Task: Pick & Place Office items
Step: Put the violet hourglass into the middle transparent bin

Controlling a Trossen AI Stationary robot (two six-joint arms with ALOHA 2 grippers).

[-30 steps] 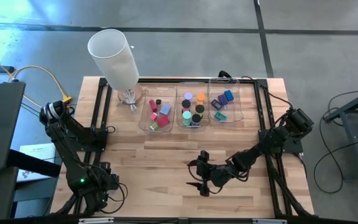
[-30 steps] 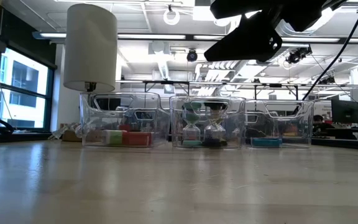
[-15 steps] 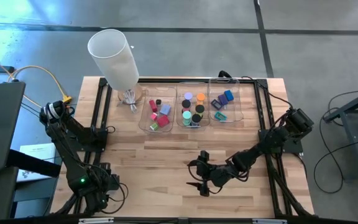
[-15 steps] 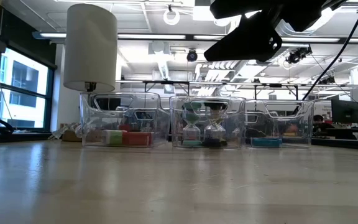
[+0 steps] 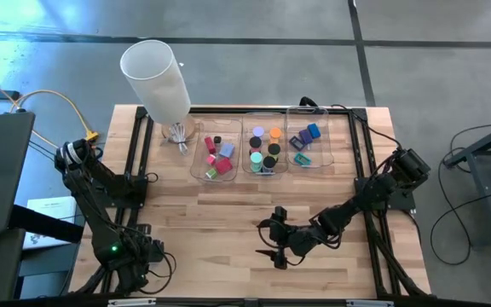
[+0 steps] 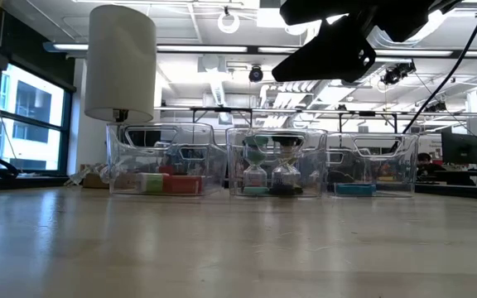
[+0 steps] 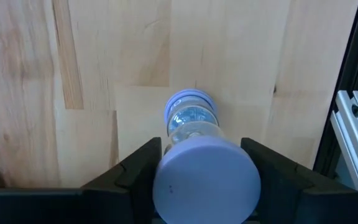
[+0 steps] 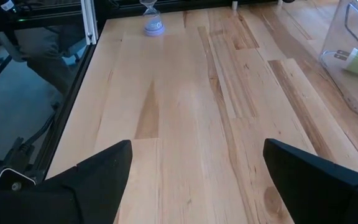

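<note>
Big picture first: grey concrete floor (image 5: 254, 34) all around, and the low view looks past everything into an open office with strip lights, ceiling ducts and tall windows on one side. You'd never get that from above.

The tabletop (image 5: 228, 222) is pale butcher-block wood with a black frame rail (image 5: 245, 109) around its edges. Most of the wood is bare, so the whole near and middle stretch is open.

A big white cylinder (image 5: 156, 78) sits at the far-left corner. Next to it, three clear trays run in a row along the far edge: left tray (image 6: 166, 141), middle tray (image 6: 305, 141), right tray (image 6: 371, 145). Nearly all the office items (image 5: 264, 149) lie in those. From above you see red and pink blocks, black discs, and teal and orange caps. The blue and purple bits are in the right one.

The right gripper (image 5: 276, 256) hangs over the near-middle of the tabletop, jaws wide apart with nothing between them.

The left gripper (image 7: 201, 152) is down at the near-left corner, just beside the rail. Only the wrist views show the stray piece there. It's a little sand timer (image 7: 207, 180) with lavender caps, standing upright on the wood between those jaws. I can't tell whether they're actually pinching it.
</note>
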